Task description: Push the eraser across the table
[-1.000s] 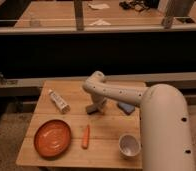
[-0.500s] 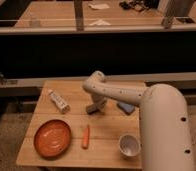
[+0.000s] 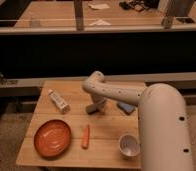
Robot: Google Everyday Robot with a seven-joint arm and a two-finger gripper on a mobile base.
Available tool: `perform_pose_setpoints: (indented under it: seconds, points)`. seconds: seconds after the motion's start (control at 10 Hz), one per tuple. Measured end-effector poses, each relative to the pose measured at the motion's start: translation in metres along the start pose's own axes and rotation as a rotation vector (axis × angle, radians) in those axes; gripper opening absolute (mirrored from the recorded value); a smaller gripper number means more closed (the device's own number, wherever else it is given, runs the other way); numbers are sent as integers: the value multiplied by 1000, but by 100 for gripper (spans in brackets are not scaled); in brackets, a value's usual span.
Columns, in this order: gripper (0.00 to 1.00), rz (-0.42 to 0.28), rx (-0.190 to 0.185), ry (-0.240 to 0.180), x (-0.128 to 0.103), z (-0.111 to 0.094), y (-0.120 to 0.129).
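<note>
A small blue-grey eraser [image 3: 125, 107] lies flat on the wooden table [image 3: 106, 145], right of centre and partly behind my white arm [image 3: 156, 120]. My gripper [image 3: 93, 108] is down at the tabletop near the middle of the table, a short way left of the eraser and apart from it. The arm reaches in from the lower right, bends at an elbow [image 3: 94, 80] and drops to the gripper.
An orange plate [image 3: 52, 137] sits at the front left. A carrot [image 3: 85, 136] lies beside it. A white cup [image 3: 129, 145] stands at the front right. A white tube [image 3: 58, 101] lies at the left. A dark railing and counter run behind the table.
</note>
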Motion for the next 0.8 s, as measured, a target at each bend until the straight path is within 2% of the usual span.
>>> perform_pose_setpoints:
  seconds: [0.8]
  points:
    - [2, -10, -4, 4, 2, 1, 0]
